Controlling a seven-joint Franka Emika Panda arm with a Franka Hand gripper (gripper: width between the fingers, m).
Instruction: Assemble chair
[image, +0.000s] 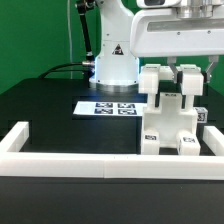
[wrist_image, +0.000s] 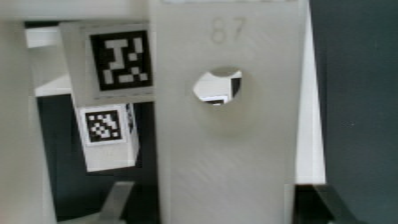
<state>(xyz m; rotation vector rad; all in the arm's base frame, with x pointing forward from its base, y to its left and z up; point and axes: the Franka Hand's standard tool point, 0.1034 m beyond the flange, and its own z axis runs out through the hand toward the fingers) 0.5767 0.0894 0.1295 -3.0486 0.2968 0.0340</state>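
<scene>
The chair (image: 170, 125) stands as a partly joined stack of chunky white blocks near the tabletop's (image: 50, 115) front edge, toward the corner on the exterior view's right, just behind the white border rail (image: 70, 165). Its top part has a level plank (wrist_image: 222, 150) with a round hole (wrist_image: 217, 87) through its face. Beside the plank, other pieces carry black-and-white tags (wrist_image: 119, 57).

The claw (image: 183, 72) comes down from above with its fingers narrow, one on each side of that plank, and appears clamped on it.

The blocks look rigid, matte and fairly light, so they are unlikely to bend or slip much. They would tip or jam if pushed off-axis. The flat opposite faces of the plank, high up and clear of the hole, seem the sound place to hold. Whether the plank is fully seated in the block below cannot be told.

Farther back lie the marker board (image: 105, 106), flat near the tabletop's middle, and the arm's base (image: 112, 60) at the rear edge.
</scene>
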